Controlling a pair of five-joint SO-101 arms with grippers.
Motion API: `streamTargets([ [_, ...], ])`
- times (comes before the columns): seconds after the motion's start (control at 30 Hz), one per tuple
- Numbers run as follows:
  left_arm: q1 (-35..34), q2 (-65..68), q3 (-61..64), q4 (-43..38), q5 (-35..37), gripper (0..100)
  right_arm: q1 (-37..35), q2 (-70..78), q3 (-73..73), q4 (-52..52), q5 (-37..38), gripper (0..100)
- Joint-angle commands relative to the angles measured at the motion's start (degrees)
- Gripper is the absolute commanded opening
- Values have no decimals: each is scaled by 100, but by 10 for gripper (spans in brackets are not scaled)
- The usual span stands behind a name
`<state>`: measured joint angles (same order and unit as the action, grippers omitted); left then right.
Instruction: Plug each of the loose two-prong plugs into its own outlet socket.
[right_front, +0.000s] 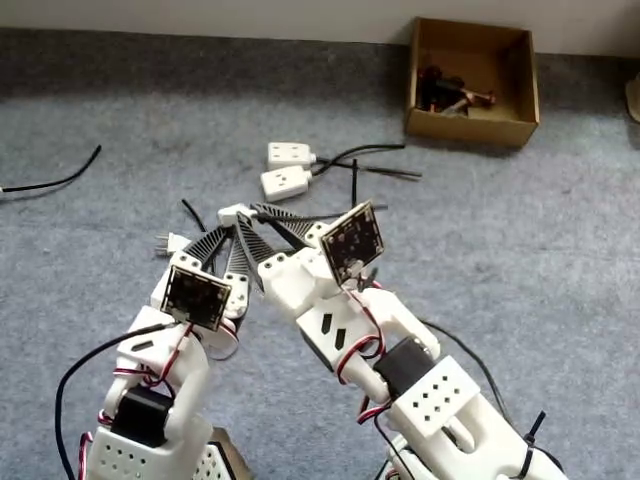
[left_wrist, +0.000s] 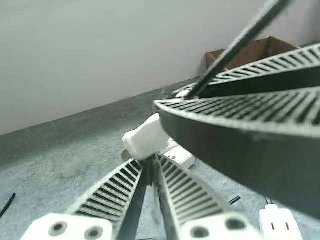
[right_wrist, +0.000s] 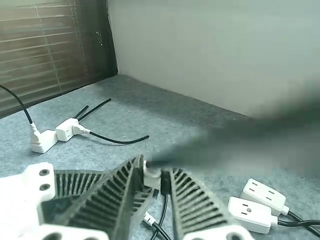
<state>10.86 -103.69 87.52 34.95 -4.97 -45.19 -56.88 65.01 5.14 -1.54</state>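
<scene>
Seen from the high view, both arms are pointing inward over the grey bench (right_front: 520, 250). The left pincer (right_front: 232, 222) and right pincer (right_front: 258, 214) are meeting at a white block (right_front: 233, 212) near the middle. Just beyond them, the far socket (right_front: 290, 153) and near socket (right_front: 285, 183) are lying side by side, both looking empty, but the plugging is already well under way. A loose plug (right_front: 172, 243) is lying left of the pincers, partly hidden by the left arm. A cardboard box (right_front: 470, 122) is sitting far right. In the left wrist view, the left pincer (left_wrist: 150, 162) is closed just below the white block (left_wrist: 144, 140). A finger of the right pincer (left_wrist: 250, 135) is crossing in front, hiding whatever is joining the block, so plug or socket cannot be told. In the right wrist view, the right pincer (right_wrist: 154, 176) is gripping a small corded piece (right_wrist: 151, 173), its cable running up to the right across the view, and most of it is hidden between the fingers. The far socket (right_wrist: 263, 195) and near socket (right_wrist: 249, 215) are lying empty close by. Toward the window blinds (right_wrist: 45, 45), two white sockets (right_wrist: 55, 136) are lying touching, each with a plug already seated.
</scene>
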Motion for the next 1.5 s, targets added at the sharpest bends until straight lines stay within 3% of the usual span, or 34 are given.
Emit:
streamTargets([
  [0.0, -154, -92, -22, -185, -9, 7, -57, -110, -268, 286, 70, 5],
  [1.47, -541, -92, -13, -466, 211, 7, -198, -110, -251, 620, 79, 5],
])
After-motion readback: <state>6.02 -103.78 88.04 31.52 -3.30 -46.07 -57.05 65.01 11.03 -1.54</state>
